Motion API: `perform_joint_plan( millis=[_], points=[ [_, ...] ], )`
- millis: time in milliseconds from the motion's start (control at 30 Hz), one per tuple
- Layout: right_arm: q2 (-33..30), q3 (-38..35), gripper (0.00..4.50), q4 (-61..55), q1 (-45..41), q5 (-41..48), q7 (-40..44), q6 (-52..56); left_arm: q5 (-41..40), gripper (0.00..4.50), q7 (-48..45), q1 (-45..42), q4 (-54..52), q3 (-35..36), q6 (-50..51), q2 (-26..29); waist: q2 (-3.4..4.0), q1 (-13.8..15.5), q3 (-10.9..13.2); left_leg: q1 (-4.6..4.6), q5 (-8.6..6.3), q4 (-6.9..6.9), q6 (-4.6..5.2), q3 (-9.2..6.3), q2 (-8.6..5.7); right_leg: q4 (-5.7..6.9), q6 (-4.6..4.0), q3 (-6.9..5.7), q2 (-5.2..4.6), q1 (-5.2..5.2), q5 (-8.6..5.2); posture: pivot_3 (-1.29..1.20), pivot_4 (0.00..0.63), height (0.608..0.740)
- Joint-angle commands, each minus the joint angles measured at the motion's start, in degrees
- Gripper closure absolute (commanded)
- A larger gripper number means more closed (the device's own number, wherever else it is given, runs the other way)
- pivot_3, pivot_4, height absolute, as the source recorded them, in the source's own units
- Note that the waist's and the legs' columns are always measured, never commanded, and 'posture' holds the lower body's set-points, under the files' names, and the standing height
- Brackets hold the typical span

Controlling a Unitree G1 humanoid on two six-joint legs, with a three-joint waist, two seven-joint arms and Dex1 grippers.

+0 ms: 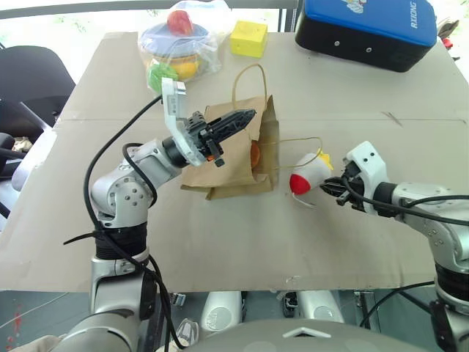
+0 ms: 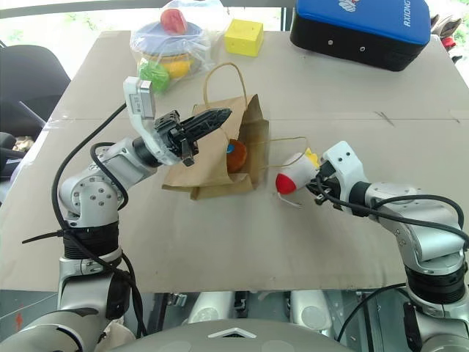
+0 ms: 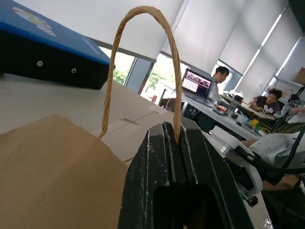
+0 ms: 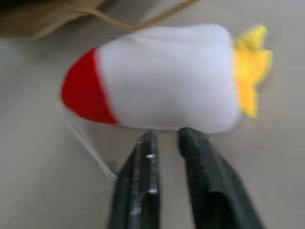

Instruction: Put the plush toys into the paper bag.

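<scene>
While the left gripper [image 1: 245, 116] is clenched on one handle [image 3: 143, 57] of the single paper bag [image 1: 234, 158], one orange plush toy [image 2: 234, 156] sits in the bag's mouth. One white plush toy [image 4: 167, 90] lies on the tabletop [image 1: 220, 242] beside it. The right gripper [image 4: 164, 138] touches this toy, its fingers narrowly parted, grasping nothing.

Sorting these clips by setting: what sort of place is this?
Probably an office or lab: people sit at desks with a laptop near blinded windows, and the table is covered in cardboard.
</scene>
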Motion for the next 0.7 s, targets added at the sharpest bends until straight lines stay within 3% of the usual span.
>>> perform_joint_plan(
  millis=[33,67,367,467,567,700],
  points=[
    [-5.9,0.6,2.50,-3.8,0.1,-1.8,1.9,-9.2,-0.2,4.50,0.1,-0.1,-2.7,0.7,-1.3,0.0,0.00,0.0,0.0,0.00,0.00,0.00,0.00,-0.01,0.01,0.00,0.00,-0.01,0.01,0.00,0.00,0.00,0.150,0.729],
    [-6.6,1.9,2.15,-3.2,-0.1,-2.4,1.7,-11.1,-0.2,4.50,0.1,-0.2,-2.5,0.7,-1.3,0.0,-0.01,-0.2,0.0,0.00,0.00,0.00,0.00,0.00,0.00,0.00,0.00,0.00,0.01,0.00,0.00,0.00,0.150,0.729],
    [1.8,12.1,2.15,11.7,-6.8,-5.3,-2.5,-16.1,-0.1,4.50,0.3,-0.6,-2.7,0.3,-1.4,0.1,-0.02,0.0,0.0,0.03,0.00,0.00,0.00,0.00,0.05,0.01,0.00,0.01,0.06,0.00,0.00,0.00,0.150,0.729],
    [0.9,15.1,2.97,13.9,-6.5,-7.5,-2.8,-18.0,-0.3,4.50,0.6,-0.2,-3.5,0.3,-1.3,0.3,-0.05,-0.1,0.0,0.00,0.00,0.02,0.00,0.03,0.02,-0.04,0.00,0.02,0.00,0.00,0.00,0.00,0.150,0.729],
    [-0.9,15.4,4.36,13.4,-5.4,-8.0,-2.1,-19.0,-0.6,4.50,1.3,0.4,-4.4,0.7,-1.1,0.4,-0.06,-0.1,0.0,0.04,0.00,0.02,0.00,0.02,0.03,0.00,0.00,0.02,0.01,0.00,0.00,0.00,0.150,0.729],
    [-3.9,9.8,4.44,8.2,-2.3,-4.8,0.1,-18.0,-1.2,4.50,2.2,1.8,-6.1,1.1,-0.8,0.6,-0.06,-0.1,-0.1,0.06,0.00,0.01,0.00,0.00,0.04,0.03,0.00,0.01,0.01,0.02,0.00,0.00,0.150,0.729]
  ],
)
